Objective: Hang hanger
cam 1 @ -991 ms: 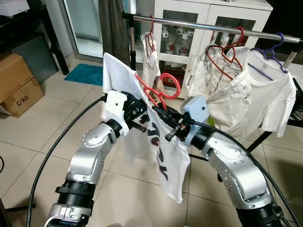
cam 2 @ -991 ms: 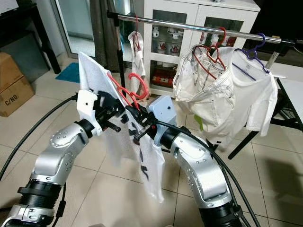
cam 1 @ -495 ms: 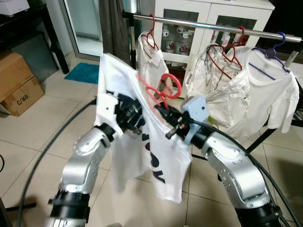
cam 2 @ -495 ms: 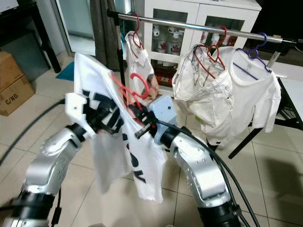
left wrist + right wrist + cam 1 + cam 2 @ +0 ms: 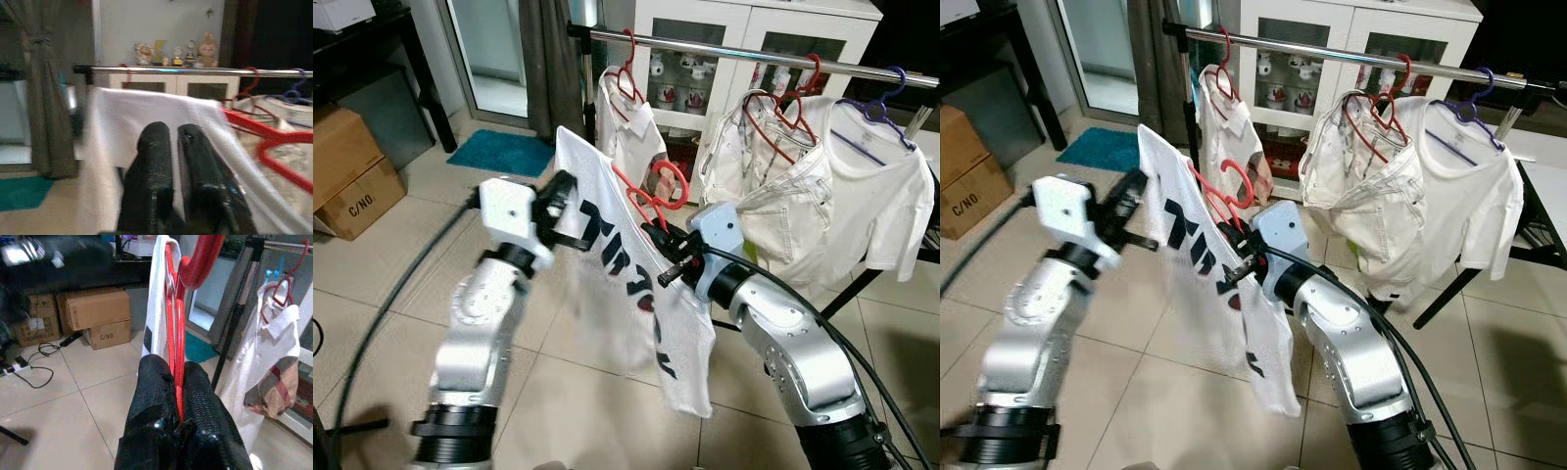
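**Q:** Where is the hanger, and what holds it?

**A:** The red hanger, dressed in a white T-shirt with dark lettering, is held up in front of the clothes rail, below the bar and not hooked on it. The right hand has its two black fingers clamped on the hanger's red wire, just under the hook.

**Q:** And the left hand?

**A:** The left hand is raised at the shirt's far shoulder. In its wrist view the two fingers lie close together against the white cloth; whether they pinch the fabric I cannot tell.

**Q:** How does the shirt hang?

**A:** It slopes down from the left hand toward the right arm, its hem trailing low above the tiled floor.

**Q:** What already hangs on the rail?

**A:** A small collared shirt on a red hanger, a white jacket on red hangers, and a white T-shirt on a purple hanger. Behind stands a white glass-door cabinet; cardboard boxes and a teal mat sit on the floor to the left.
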Tool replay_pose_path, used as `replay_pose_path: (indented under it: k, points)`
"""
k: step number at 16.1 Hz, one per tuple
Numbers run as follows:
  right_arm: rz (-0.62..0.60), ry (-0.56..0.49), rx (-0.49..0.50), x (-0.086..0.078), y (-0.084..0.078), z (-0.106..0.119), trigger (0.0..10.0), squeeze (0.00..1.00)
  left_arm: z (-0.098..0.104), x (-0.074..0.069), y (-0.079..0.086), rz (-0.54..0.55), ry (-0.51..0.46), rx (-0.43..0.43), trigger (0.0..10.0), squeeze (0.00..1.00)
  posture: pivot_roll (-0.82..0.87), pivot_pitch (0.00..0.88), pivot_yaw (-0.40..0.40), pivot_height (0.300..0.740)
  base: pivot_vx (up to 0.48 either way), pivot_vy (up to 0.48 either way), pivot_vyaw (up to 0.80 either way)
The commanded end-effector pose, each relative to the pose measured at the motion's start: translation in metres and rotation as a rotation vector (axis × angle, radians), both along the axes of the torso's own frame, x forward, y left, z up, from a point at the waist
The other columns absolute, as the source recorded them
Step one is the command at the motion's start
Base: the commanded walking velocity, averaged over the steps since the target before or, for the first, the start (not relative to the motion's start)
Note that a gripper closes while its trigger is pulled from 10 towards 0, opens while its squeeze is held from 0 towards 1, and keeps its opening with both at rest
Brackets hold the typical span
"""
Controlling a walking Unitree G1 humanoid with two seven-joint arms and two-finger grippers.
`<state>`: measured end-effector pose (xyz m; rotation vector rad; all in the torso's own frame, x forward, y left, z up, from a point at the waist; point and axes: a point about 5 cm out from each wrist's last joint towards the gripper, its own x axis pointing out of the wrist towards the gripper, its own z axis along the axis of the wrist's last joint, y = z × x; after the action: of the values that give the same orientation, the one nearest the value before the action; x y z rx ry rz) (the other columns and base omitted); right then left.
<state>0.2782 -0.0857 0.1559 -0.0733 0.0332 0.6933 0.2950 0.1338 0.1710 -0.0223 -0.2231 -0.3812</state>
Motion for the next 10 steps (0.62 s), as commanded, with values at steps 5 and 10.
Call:
replay_pose_path:
  k: [5,10]
  points:
    - [0.063,-0.074,0.017,0.004,0.0,0.015,0.0,0.0,-0.005,-0.004,-0.031,-0.094,0.028,0.04,10.0,1.0,-0.06,0.0,-0.014,0.74,0.0,0.0,0.0]
    - [0.128,-0.094,0.031,0.0,0.004,0.019,0.0,0.0,-0.007,0.002,-0.027,-0.052,0.031,0.057,10.0,1.0,-0.06,0.0,-0.012,0.74,0.0,0.0,0.0]
